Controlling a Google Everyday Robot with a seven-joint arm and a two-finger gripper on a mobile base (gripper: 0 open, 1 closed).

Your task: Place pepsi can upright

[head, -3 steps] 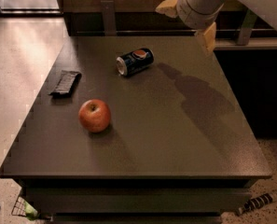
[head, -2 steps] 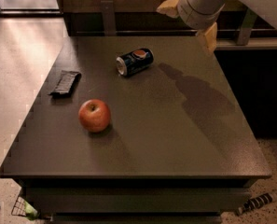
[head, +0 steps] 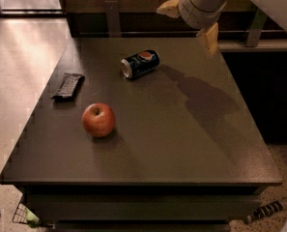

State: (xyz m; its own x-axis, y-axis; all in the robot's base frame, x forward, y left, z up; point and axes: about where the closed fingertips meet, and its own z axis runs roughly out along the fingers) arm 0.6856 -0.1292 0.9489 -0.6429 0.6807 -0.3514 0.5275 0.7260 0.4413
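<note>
Dark blue and on its side, the pepsi can [head: 140,64] lies near the far edge of the table [head: 181,129], so we judge the task at its approach step: next we must bring the gripper [head: 186,25] down and left over it. Our gripper hangs above the back right, fingers spread wide, holding and touching nothing

Office-like room: dark table [head: 181,149], speckled floor [head: 284,162], robot hand [head: 185,29] above table's far edge.
</note>
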